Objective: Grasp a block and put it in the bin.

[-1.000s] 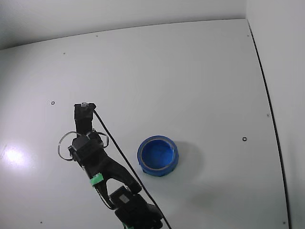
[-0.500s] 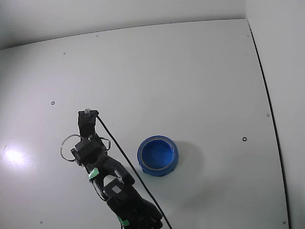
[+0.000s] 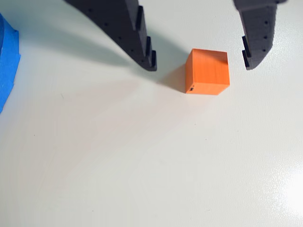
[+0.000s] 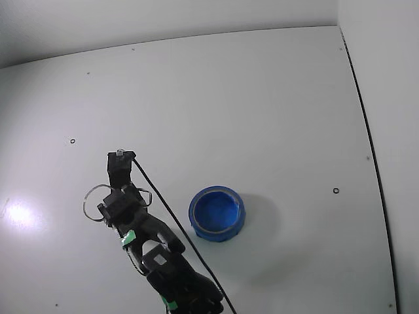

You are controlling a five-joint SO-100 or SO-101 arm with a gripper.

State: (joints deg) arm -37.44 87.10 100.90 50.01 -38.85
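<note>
In the wrist view, the black two-finger gripper (image 3: pixel 199 64) stands wide apart, touching nothing; one small orange plain-faced cube (image 3: pixel 207 72) sits on the smooth white desk (image 3: pixel 142 156) between the ridged fingertips (image 3: pixel 149 60). In the fixed view, one round blue thick-rimmed bin (image 4: pixel 217 213) sits right of the arm, toward the desk's near edge.

block (image 3: pixel 207 71) between claw (image 3: pixel 199 64) fingers, bin (image 3: pixel 7 61) far left

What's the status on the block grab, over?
Gripper open, fingers either side of the block, no contact yet. Block orange in wrist view, flat on table. Bin empty, nothing in the way.
</note>
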